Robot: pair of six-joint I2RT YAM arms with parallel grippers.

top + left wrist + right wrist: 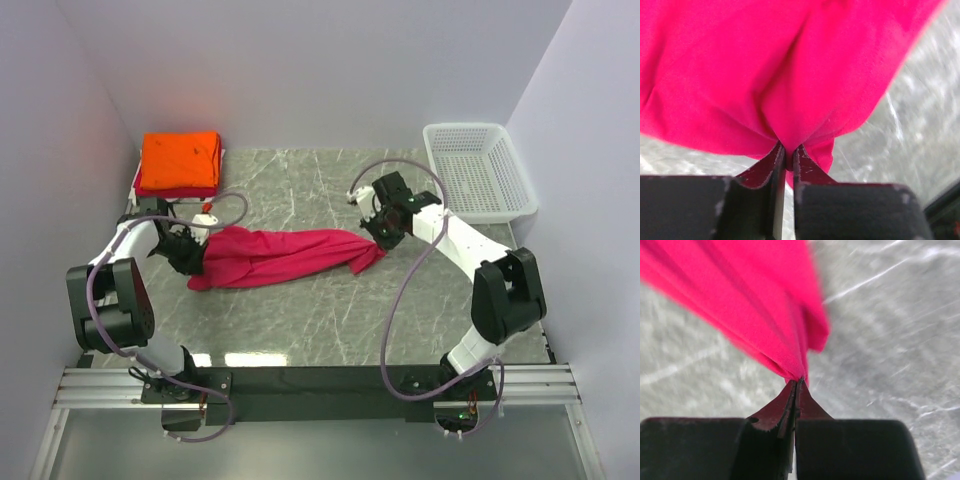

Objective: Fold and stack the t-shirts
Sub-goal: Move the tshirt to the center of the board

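Left gripper is clamped on the left end of the pink t-shirt. Its wrist view shows the two fingertips pinched together on a fold of fabric, with only a thin slit between the jaws. Right gripper is clamped on the opposite end, at the right tip of the cloth. In the right wrist view the fingers meet at a point and the fabric fans out from that pinch. Shirt is bunched into a long, rumpled band running left to right across the middle of the marble-pattern table, strung between the two grippers (can't tell from above how much of it is off the surface; the right wrist view is blurred, and both show table beyond the cloth). Not folded. Back left corner: orange t-shirt folded flat, sitting on a red t-shirt of which only the front edge shows. White mesh basket sits at the back right by the right wall, well apart from the pink shirt and the stack.
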